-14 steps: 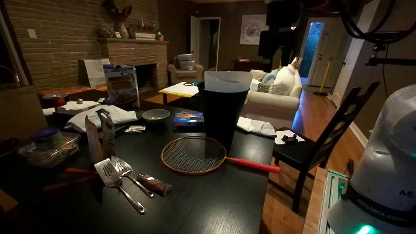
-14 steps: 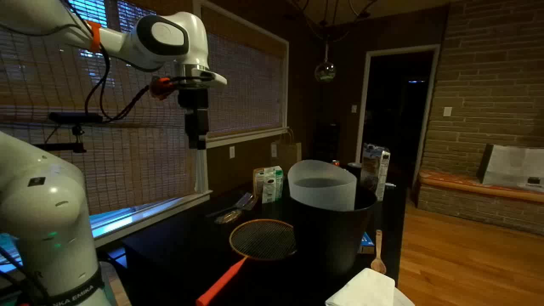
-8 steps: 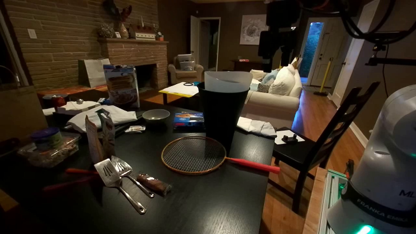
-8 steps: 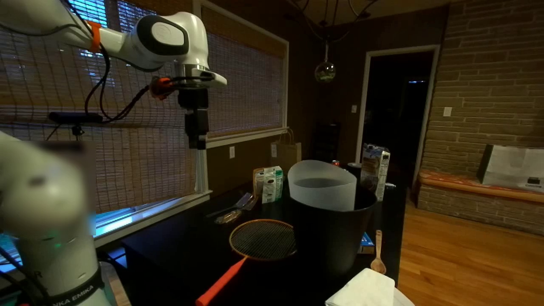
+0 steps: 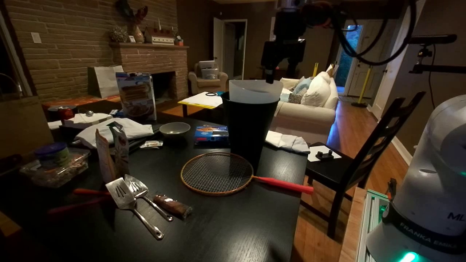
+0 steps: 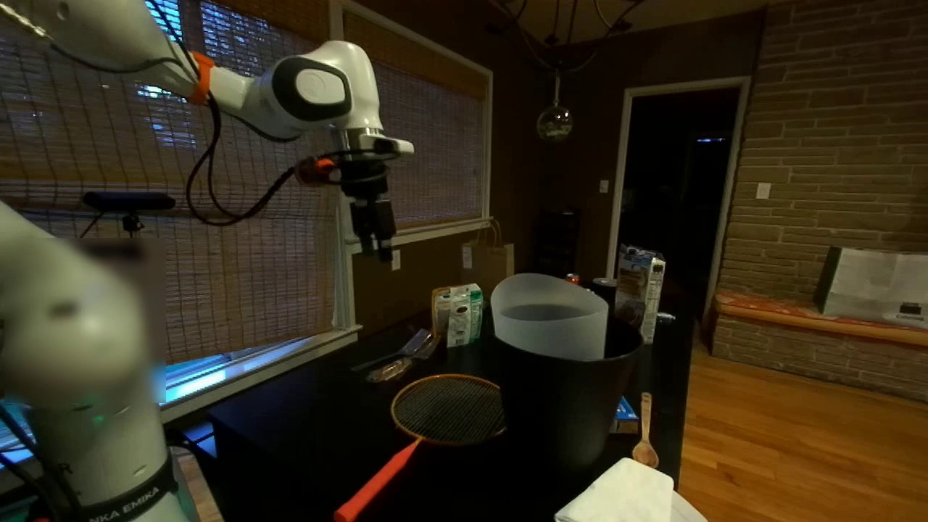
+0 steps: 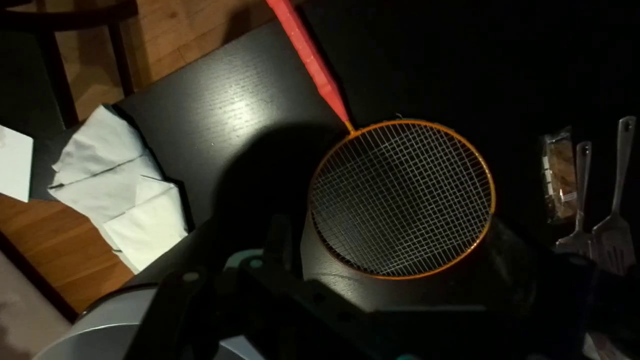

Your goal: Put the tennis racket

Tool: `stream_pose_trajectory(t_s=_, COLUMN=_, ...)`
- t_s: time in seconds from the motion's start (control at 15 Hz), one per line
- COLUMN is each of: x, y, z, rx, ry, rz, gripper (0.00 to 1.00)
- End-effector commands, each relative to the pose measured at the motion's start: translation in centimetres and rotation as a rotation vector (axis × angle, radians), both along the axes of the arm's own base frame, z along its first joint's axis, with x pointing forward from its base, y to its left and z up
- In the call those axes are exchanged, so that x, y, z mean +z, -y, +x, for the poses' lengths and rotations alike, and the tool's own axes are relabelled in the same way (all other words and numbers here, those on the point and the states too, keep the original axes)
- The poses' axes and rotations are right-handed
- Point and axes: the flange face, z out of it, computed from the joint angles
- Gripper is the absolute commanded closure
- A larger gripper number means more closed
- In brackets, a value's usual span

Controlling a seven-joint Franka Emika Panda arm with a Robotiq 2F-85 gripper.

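in an exterior view, the tennis racket (image 5: pixel 235 174) lies flat on the dark table (image 5: pixel 236 233), its red handle (image 5: pixel 284 184) jutting past the edge toward a chair (image 5: pixel 338 171). a tall black bin (image 5: pixel 247 131) crowds the racket's side, a translucent sleeve (image 5: pixel 255 92) rising from its mouth; whether racket and bin touch cannot be told. off the end opposite the handle lie two metal spatulas (image 5: pixel 122 198) and a wrapped brown thing (image 5: pixel 172 206), near an upright pouch (image 5: pixel 120 153); a bowl (image 5: pixel 175 130) and a blue box (image 5: pixel 212 135) sit farther back. the gripper (image 5: pixel 280 77) hangs in the air, its two fingers (image 5: pixel 269 77) spread apart.

in an exterior view, a wooden spoon (image 6: pixel 644 442) and a folded white cloth (image 6: pixel 616 493) lie past the bin from the racket. the bin hides a bit of the racket's round head, and the gripper hangs well above the table, apart from the sleeve.

in the wrist view, the racket fills the middle, the cloth to its left, the spatulas to its right; the gripper's dark body covers part of the bin.
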Motion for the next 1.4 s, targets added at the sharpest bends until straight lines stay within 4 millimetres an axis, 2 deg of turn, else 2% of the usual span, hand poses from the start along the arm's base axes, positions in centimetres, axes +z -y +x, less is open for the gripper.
stream_pose_trajectory(t_s=0.0, x=-5.2, y=0.2, z=4.3, rx=0.07, ry=-0.048, rz=0.087, gripper=0.0)
stream_pose_trajectory(t_s=0.2, x=-8.7, y=1.4, z=4.6, rx=0.199, ry=-0.065, rz=0.186, gripper=0.0)
stream_pose_trajectory(t_s=0.4, x=-13.0, y=3.5, z=2.7, rx=0.327, ry=-0.167, rz=0.263, gripper=0.0)
stream_pose_trajectory(t_s=0.6, x=-17.3, y=4.0, z=0.5, rx=0.42, ry=-0.313, rz=0.314, gripper=0.0)
stream_pose_trajectory(t_s=0.67, x=-15.5, y=4.2, z=1.5, rx=0.363, ry=-0.26, rz=0.264, gripper=0.0)
stream_pose_trajectory(t_s=0.8, x=-17.2, y=4.2, z=0.6, rx=0.394, ry=-0.308, rz=0.285, gripper=0.0)
stream_pose_trajectory(t_s=1.0, x=-17.4, y=4.1, z=0.5, rx=0.405, ry=-0.317, rz=0.287, gripper=0.0)
stream_pose_trajectory(t_s=1.07, x=-18.3, y=4.0, z=0.0, rx=0.427, ry=-0.299, rz=0.259, gripper=0.0)
stream_pose_trajectory(t_s=1.33, x=-24.5, y=4.0, z=-3.3, rx=0.448, ry=-0.283, rz=0.226, gripper=0.0)
